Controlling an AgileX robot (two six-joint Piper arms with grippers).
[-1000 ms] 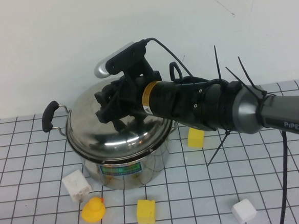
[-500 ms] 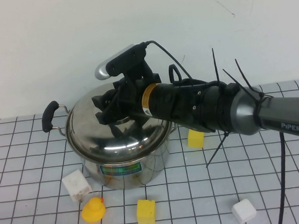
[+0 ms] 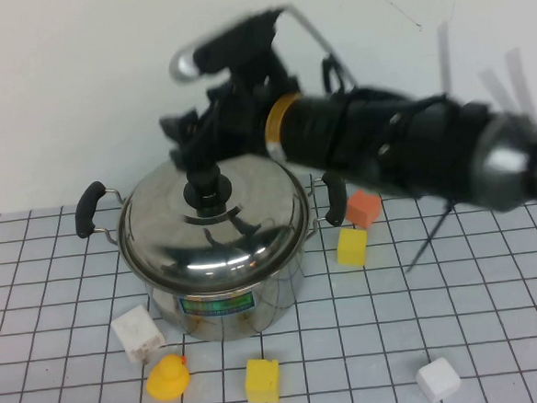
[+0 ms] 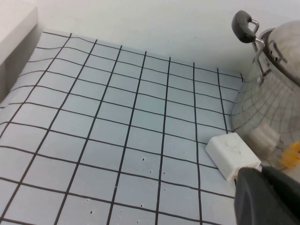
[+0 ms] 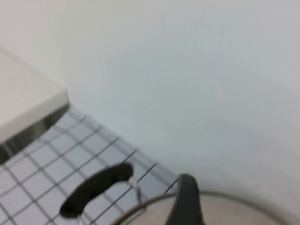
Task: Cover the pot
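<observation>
The steel pot [image 3: 238, 294] with black side handles stands on the gridded table left of centre. The domed steel lid [image 3: 217, 231] lies level on its rim, and its black knob [image 3: 205, 189] stands free. My right gripper [image 3: 196, 151] hovers just above the knob, open and holding nothing. In the right wrist view one fingertip [image 5: 186, 197] shows above the lid rim [image 5: 225, 206], with a pot handle [image 5: 96, 187] beyond. My left gripper [image 4: 265, 197] is shut and empty, low over the table left of the pot [image 4: 267, 108], and is out of the high view.
Around the pot lie a white block [image 3: 137, 333], a yellow duck [image 3: 167, 376], a yellow block [image 3: 262, 380], another yellow block [image 3: 351, 247], an orange block [image 3: 363, 208] and a white block [image 3: 438, 379]. The near white block [image 4: 232, 154] lies just in front of my left gripper.
The tilted lid has settled flat on the pot. My right gripper has let go of the knob and risen above it, moving fast.
</observation>
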